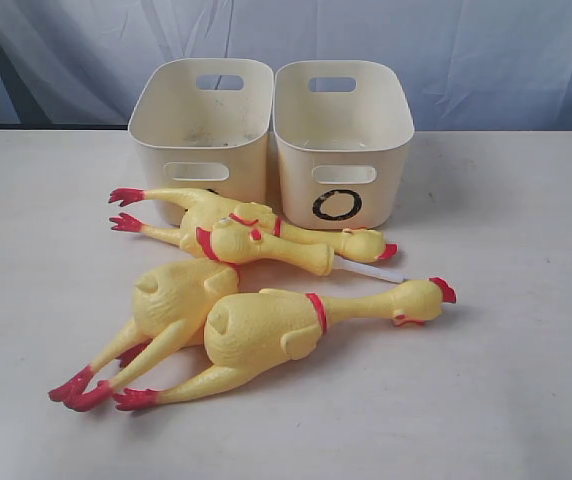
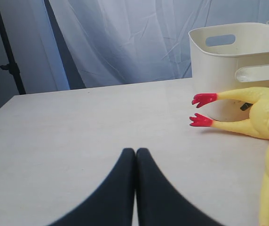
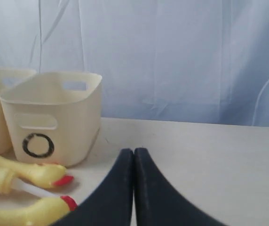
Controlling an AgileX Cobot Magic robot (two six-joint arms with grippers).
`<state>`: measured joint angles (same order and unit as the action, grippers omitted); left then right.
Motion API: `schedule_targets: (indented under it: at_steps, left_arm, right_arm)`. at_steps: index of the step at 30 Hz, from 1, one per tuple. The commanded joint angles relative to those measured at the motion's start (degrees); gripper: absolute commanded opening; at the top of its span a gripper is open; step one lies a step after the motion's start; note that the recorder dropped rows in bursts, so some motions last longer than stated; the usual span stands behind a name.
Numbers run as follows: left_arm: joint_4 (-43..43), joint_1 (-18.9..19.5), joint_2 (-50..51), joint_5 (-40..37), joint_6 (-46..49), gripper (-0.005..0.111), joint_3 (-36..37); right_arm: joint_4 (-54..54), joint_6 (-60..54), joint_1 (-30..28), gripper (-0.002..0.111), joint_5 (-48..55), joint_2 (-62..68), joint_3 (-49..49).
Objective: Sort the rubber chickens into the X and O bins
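Left fingers (image 2: 118, 188) and right fingers (image 3: 118, 188) are both pressed shut on nothing, over bare bench (image 1: 526, 400). We see the rubber chickens (image 1: 256, 330) piled mid-bench, just in front of the O bin (image 1: 341, 140) and the left bin (image 1: 198, 130), whose mark is mostly hidden.

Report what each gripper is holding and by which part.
Nothing is held. The left gripper and the right gripper are both shut empty, and the rubber chickens lie loose on the table.
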<state>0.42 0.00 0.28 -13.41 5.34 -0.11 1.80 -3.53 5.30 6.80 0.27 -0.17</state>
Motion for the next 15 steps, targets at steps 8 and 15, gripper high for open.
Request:
schedule_targets:
  at_steps: [8, 15]
  left_arm:
    - [0.5, 0.0, -0.3, 0.1, -0.2, 0.000, 0.1]
    - [1.0, 0.0, -0.3, 0.1, -0.2, 0.000, 0.1]
  right_arm:
    - [28.3, 4.9, 0.2, 0.000, -10.2, -0.3, 0.2]
    - [30.0, 5.3, 0.2, 0.000, -6.8, -0.3, 0.2]
